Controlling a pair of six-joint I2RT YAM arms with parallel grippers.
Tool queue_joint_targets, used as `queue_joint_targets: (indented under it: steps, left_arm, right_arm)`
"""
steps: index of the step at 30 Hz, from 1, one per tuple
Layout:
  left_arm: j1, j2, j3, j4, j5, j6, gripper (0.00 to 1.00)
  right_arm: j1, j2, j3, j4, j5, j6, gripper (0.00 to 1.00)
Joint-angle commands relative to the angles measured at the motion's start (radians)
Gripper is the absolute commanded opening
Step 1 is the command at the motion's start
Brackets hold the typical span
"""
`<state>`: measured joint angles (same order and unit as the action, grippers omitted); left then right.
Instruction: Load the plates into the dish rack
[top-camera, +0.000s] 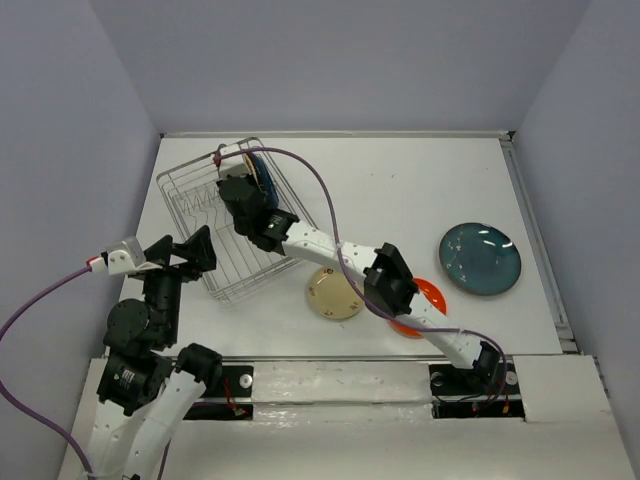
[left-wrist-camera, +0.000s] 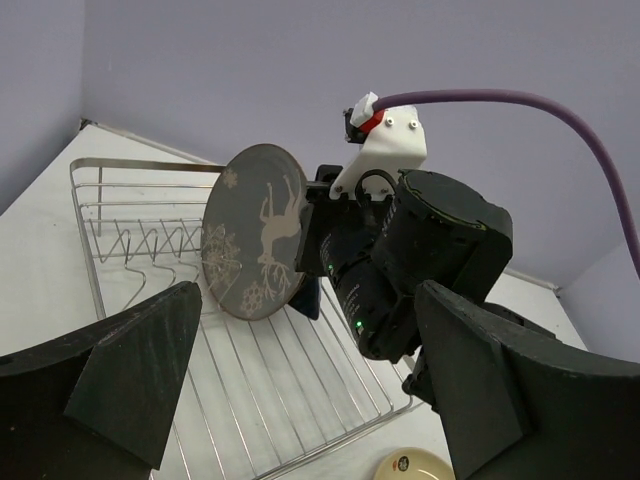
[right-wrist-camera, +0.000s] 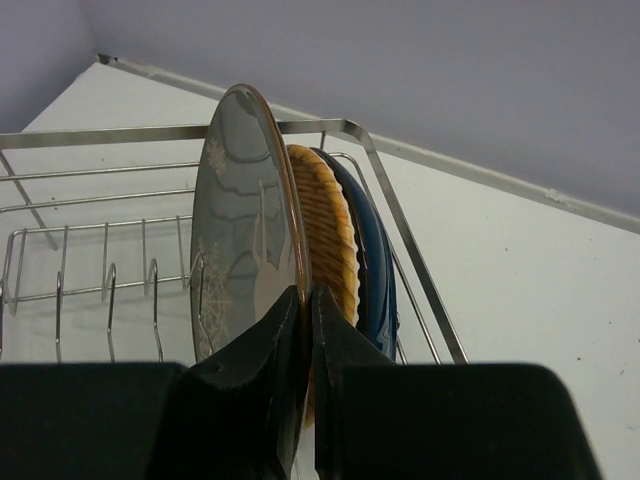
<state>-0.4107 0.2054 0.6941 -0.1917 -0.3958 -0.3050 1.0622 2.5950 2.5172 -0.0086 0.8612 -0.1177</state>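
White tabletop (top-camera: 400, 200): right gripper (right-wrist-camera: 305, 300) jaws clamped on rim of grey round patterned plate (right-wrist-camera: 240, 230), upright over square silver wire dish rack (top-camera: 190, 215) at 10 o'clock; left gripper (left-wrist-camera: 305, 370) jaws wide apart, empty

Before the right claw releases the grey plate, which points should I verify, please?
1. Right claw shut on grey plate rim: ok.
2. Grey plate upright, over dish rack: ok.
3. Its lower edge seated between tines: cannot tell, the claw hides it.
4. Plate lined up beside wooden plate, navy plate behind that: ok.
5. Left claw open, apart from the plate: ok.
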Motion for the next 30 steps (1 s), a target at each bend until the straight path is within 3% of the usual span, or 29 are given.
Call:
queue_joint_targets:
  steps: [1, 2, 6, 8, 11, 15, 18, 19, 21, 22, 26, 27, 30]
  left_arm:
    - [0.004, 0.003, 0.016, 0.038, -0.005, -0.003, 0.99]
    - [0.006, 0.009, 0.016, 0.038, -0.002, -0.003, 0.99]
    - [0.012, 0.014, 0.015, 0.038, -0.002, -0.003, 0.99]
    - [0.015, 0.017, 0.015, 0.037, 0.0, -0.002, 0.99]
    - [0.019, 0.023, 0.013, 0.035, 0.0, -0.002, 0.99]
    - [0.019, 0.026, 0.01, 0.029, 0.009, 0.001, 0.99]
    - [0.019, 0.026, 0.008, 0.025, 0.021, 0.001, 0.99]
    - [0.019, 0.026, 0.007, 0.023, 0.026, -0.002, 0.99]
    - [0.019, 0.031, 0.005, 0.024, 0.051, -0.002, 0.99]
    - [0.018, 0.031, 0.004, 0.028, 0.057, -0.003, 0.99]
    - [0.018, 0.032, 0.002, 0.04, 0.084, -0.005, 0.99]
    - [0.018, 0.031, 0.001, 0.038, 0.086, -0.003, 0.99]
    - [0.016, 0.02, 0.001, 0.032, 0.091, -0.003, 0.99]
  right_arm:
    - [0.007, -0.059, -0.017, 0.13, 0.025, -0.034, 0.19]
    - [0.007, -0.07, -0.021, 0.13, 0.021, -0.03, 0.29]
    - [0.007, -0.142, -0.087, 0.119, -0.023, 0.006, 0.56]
    - [0.007, -0.186, -0.139, 0.089, -0.053, 0.041, 0.67]
    - [0.007, -0.32, -0.233, 0.041, -0.135, 0.114, 0.74]
    - [0.007, -0.557, -0.504, 0.029, -0.249, 0.228, 0.75]
    - [-0.013, -0.784, -0.815, 0.022, -0.437, 0.315, 0.73]
    - [-0.028, -0.844, -0.986, 0.018, -0.473, 0.347, 0.72]
    - [-0.118, -1.022, -1.157, 0.015, -0.545, 0.505, 0.68]
    - [-0.161, -1.085, -1.327, 0.015, -0.556, 0.557, 0.66]
    - [-0.41, -1.406, -1.7, 0.015, -0.532, 0.795, 0.65]
    - [-0.492, -1.528, -1.76, 0.012, -0.477, 0.859, 0.66]
    - [-0.64, -1.686, -1.941, -0.039, -0.45, 0.949, 0.68]
